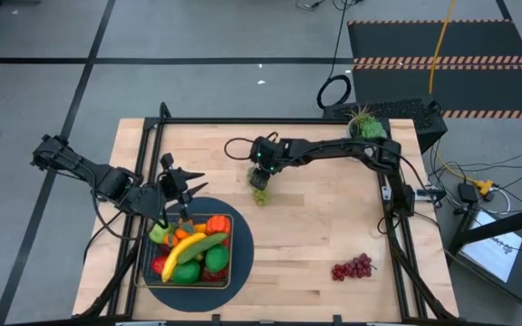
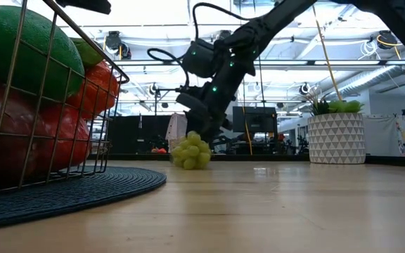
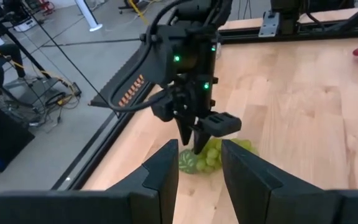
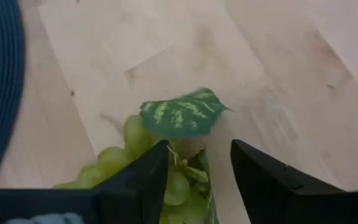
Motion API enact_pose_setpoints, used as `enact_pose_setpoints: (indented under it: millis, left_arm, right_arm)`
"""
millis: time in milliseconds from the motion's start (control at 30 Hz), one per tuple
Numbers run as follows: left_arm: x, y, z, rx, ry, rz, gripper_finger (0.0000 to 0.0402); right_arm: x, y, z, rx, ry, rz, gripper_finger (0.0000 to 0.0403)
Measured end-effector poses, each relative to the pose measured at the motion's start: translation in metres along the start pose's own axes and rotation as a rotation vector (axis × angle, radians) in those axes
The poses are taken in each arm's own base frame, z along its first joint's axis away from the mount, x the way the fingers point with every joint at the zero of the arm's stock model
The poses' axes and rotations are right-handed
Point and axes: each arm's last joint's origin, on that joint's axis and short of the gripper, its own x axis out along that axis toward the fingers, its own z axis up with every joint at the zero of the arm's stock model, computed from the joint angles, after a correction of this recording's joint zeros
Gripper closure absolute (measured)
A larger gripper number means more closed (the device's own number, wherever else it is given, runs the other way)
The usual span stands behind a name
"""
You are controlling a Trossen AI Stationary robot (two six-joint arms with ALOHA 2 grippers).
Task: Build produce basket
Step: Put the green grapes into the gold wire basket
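Right now the right gripper (image 1: 261,179) is low over the middle of the wooden counter (image 1: 315,235), at a bunch of green grapes (image 1: 259,193). Its jaws are apart, with the grapes and their striped green leaf (image 4: 179,115) sitting between them. The grapes rest on the counter, a little to the right of the basket (image 1: 191,249) and farther back. I cannot tell if the fingers touch the grapes.

The basket is at the near left of the counter, on a round dark mat (image 1: 240,237). It is full of produce: a yellow banana (image 1: 181,248), green limes (image 1: 187,272), something orange (image 1: 217,223) and red pieces (image 1: 159,266). From low down you can see a big green fruit (image 2: 13,46) and red ones (image 2: 69,130) behind the wire wall.

The left gripper (image 1: 176,188) hangs over the far edge of the basket. Its jaws are a bit apart and hold nothing.

A bunch of purple grapes (image 1: 352,267) lies alone on the near right of the counter, well apart from the basket. A potted plant (image 1: 367,126) stands at the far right corner, in a white pot (image 2: 335,138) with a triangle pattern.
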Motion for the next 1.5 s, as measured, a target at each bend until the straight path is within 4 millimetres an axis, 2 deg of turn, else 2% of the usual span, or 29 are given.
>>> enact_pose_setpoints:
  millis: [167,333,533,667,900,1100,1500]
  left_arm:
    - [0.0,0.0,0.0,0.008,0.0,0.0,0.0279]
    - [0.0,0.0,0.0,0.012,0.0,0.0,0.0279]
    - [0.0,0.0,0.0,0.017,0.0,0.0,0.0279]
    - [0.0,0.0,0.0,0.018,-0.001,0.0,0.0279]
    - [0.0,0.0,0.0,0.018,0.0,0.0,0.0279]
    - [0.0,0.0,0.0,0.019,0.0,0.0,0.0279]
    - [0.0,0.0,0.0,0.026,0.002,0.001,0.0279]
  right_arm:
    - [-0.004,0.0,0.003,-0.01,-0.012,0.023,0.0229]
    - [-0.011,-0.007,0.013,0.009,-0.088,0.036,0.0228]
    - [0.007,-0.011,0.005,-0.012,-0.023,0.088,0.0207]
    - [0.011,-0.008,0.006,-0.035,-0.04,0.107,0.0196]
    - [0.002,-0.005,0.011,-0.168,-0.081,0.161,0.0205]
    - [0.005,-0.004,0.01,-0.314,-0.087,0.156,0.0221]
    - [0.006,0.007,0.006,-0.561,-0.099,0.186,0.0221]
